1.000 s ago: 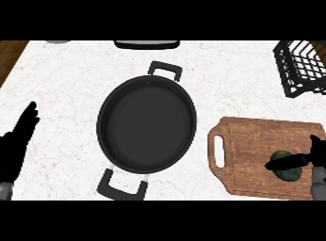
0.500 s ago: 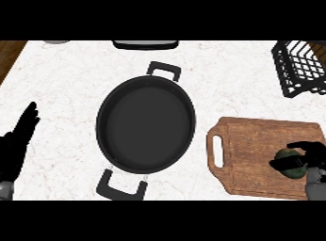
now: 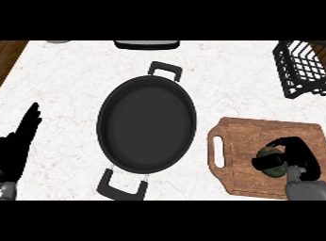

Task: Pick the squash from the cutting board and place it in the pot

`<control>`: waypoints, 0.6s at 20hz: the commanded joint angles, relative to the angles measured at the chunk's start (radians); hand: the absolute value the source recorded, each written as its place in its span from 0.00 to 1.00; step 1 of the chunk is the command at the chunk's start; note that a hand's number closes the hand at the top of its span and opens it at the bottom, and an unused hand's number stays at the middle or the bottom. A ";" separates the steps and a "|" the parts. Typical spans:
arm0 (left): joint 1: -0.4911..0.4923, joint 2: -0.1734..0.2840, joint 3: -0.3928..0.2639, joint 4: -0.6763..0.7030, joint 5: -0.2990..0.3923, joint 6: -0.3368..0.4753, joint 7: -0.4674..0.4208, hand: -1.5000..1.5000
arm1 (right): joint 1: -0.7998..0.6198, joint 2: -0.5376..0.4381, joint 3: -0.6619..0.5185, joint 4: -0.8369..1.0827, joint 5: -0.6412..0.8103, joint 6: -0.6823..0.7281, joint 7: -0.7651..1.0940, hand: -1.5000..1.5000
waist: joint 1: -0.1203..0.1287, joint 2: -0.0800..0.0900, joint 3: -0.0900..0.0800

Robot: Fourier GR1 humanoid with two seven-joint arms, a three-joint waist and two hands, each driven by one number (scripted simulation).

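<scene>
A dark green squash (image 3: 271,161) lies on the wooden cutting board (image 3: 249,139) at the lower right. My right hand (image 3: 294,153) is curled round the squash, fingers over its top and left side, hiding much of it. The black pot (image 3: 146,123), oval with two handles, stands in the middle of the marble counter and holds nothing. My left hand (image 3: 14,146) rests open at the lower left, fingers up, away from the pot.
A black wire basket (image 3: 310,68) stands at the upper right, beyond the board. A dark-rimmed dish (image 3: 146,44) and a small grey object (image 3: 56,42) sit at the far edge. Brown wood floor (image 3: 0,61) shows left of the counter.
My right hand has closed its fingers over the squash, which lay partly covered by the hand a second ago. The left hand has moved slightly to the right; the pot has not moved.
</scene>
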 commanded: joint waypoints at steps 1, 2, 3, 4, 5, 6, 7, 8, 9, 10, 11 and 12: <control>-0.043 -0.002 -0.021 -0.005 0.000 -0.022 0.011 0.50 | -0.068 0.133 0.308 -0.054 0.084 0.081 -0.067 1.00 | 0.066 0.005 0.004; -0.041 0.000 -0.046 -0.012 -0.013 -0.039 -0.002 0.50 | -0.127 0.157 0.373 -0.055 0.091 0.107 -0.105 1.00 | 0.120 0.009 0.003; -0.054 -0.004 -0.047 -0.017 -0.005 -0.046 -0.001 0.50 | -0.159 0.186 0.448 -0.053 0.109 0.129 -0.133 1.00 | 0.169 0.011 0.001; -0.058 -0.008 -0.063 -0.011 -0.011 -0.055 -0.006 0.50 | -0.206 0.206 0.509 -0.051 0.123 0.151 -0.165 1.00 | 0.207 0.018 -0.002; -0.073 -0.018 -0.080 -0.016 -0.014 -0.060 -0.001 0.50 | -0.235 0.227 0.577 -0.039 0.136 0.165 -0.158 1.00 | 0.207 0.018 -0.001; -0.082 -0.005 -0.076 -0.015 -0.009 -0.076 0.002 0.50 | -0.262 0.229 0.645 -0.037 0.141 0.163 -0.153 1.00 | 0.205 0.014 0.001; -0.100 -0.009 -0.075 -0.002 -0.019 -0.063 0.007 0.50 | -0.310 0.230 0.702 -0.030 0.152 0.169 -0.132 1.00 | 0.184 0.015 0.001; -0.104 -0.012 -0.075 -0.002 -0.022 -0.059 0.012 0.50 | -0.330 0.231 0.768 -0.013 0.170 0.151 -0.113 1.00 | 0.175 0.012 0.002; -0.088 -0.024 -0.083 0.006 -0.015 -0.063 0.016 0.50 | -0.365 0.231 0.816 -0.017 0.181 0.132 -0.075 1.00 | 0.172 0.008 0.002; -0.096 -0.015 -0.071 0.010 -0.014 -0.060 0.021 0.50 | -0.388 0.232 0.870 -0.024 0.193 0.099 -0.048 1.00 | 0.160 0.004 0.003; -0.092 -0.016 -0.078 0.008 -0.020 -0.059 0.028 0.50 | -0.439 0.232 0.902 -0.031 0.186 0.106 -0.011 1.00 | 0.148 0.002 0.003; -0.103 -0.019 -0.073 0.021 -0.022 -0.055 0.026 0.50 | -0.482 0.232 0.936 -0.047 0.216 0.084 0.018 1.00 | 0.126 0.000 0.003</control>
